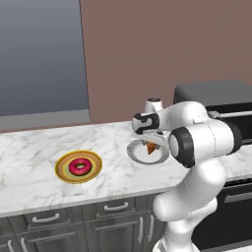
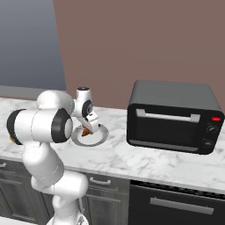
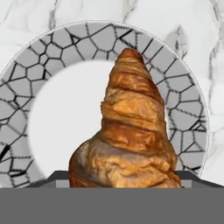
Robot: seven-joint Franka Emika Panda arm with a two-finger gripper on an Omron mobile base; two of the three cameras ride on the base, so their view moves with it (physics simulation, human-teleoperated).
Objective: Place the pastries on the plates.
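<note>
The brown croissant (image 3: 131, 131) fills the hand view, point up, held just above the grey-white plate (image 3: 183, 96) with its cracked-pattern rim. My gripper (image 1: 150, 141) is shut on the croissant (image 1: 150, 147) over that plate (image 1: 139, 155), right of the counter's middle; the croissant hides the fingertips in the hand view. From the right, the same croissant (image 2: 87, 129) hangs over the grey-white plate (image 2: 98, 136). The pink-frosted donut (image 1: 79, 167) lies in the middle of the yellow-rimmed plate (image 1: 97, 162) at the left of the counter.
A dark toaster oven (image 2: 173, 116) stands on the marble counter (image 1: 29, 147) to the right of the grey-white plate. A brown wall runs behind the counter. Grey drawers (image 1: 115, 209) and an oven front (image 2: 176, 204) sit below the counter's front edge.
</note>
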